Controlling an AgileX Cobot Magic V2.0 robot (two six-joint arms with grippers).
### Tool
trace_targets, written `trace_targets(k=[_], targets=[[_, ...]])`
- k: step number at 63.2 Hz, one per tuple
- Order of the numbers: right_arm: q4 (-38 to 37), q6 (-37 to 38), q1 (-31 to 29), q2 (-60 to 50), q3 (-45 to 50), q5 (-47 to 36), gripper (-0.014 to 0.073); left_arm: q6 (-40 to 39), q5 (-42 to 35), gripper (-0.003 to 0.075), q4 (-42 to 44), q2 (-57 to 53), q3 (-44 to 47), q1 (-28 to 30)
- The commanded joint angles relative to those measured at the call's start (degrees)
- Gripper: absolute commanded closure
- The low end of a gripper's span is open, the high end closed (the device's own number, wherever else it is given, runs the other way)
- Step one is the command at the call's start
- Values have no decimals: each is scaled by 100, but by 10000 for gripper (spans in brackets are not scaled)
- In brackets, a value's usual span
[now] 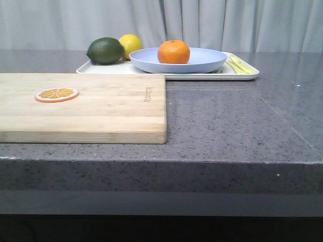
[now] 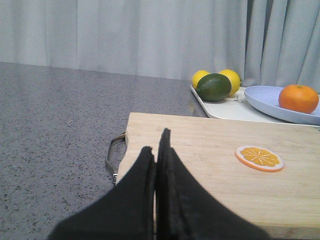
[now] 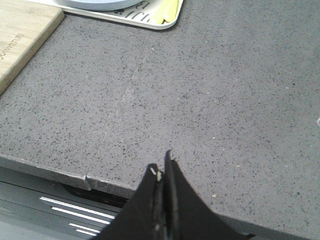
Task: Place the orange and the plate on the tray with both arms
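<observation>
The orange (image 1: pixel 173 52) lies in the pale lavender-blue plate (image 1: pixel 202 61), and the plate rests on the white tray (image 1: pixel 242 76) at the back of the table. The left wrist view shows the orange (image 2: pixel 298 98), the plate (image 2: pixel 265 98) and the tray (image 2: pixel 235 109) too. The right wrist view shows only the tray's corner (image 3: pixel 150 22) and the plate's edge (image 3: pixel 95 5). My left gripper (image 2: pixel 157 145) is shut and empty above the near end of the wooden cutting board. My right gripper (image 3: pixel 161 166) is shut and empty over the table's front edge. Neither gripper shows in the front view.
A light wooden cutting board (image 1: pixel 106 108) lies front left with a flat orange slice (image 1: pixel 56 94) on it. On the tray stand a dark green avocado (image 1: pixel 105 50), a yellow lemon (image 1: pixel 130 44) and a pale yellow-green item (image 1: pixel 239 65) at its right end.
</observation>
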Motion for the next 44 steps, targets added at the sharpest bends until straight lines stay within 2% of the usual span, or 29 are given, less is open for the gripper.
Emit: trace_targets(k=[1, 44], targets=[[-12, -44, -8, 29, -126, -402, 710, 8, -419, 740, -58, -111, 154, 16], [-18, -44, -8, -65, -58, -449, 710, 8, -419, 740, -58, -111, 154, 16]])
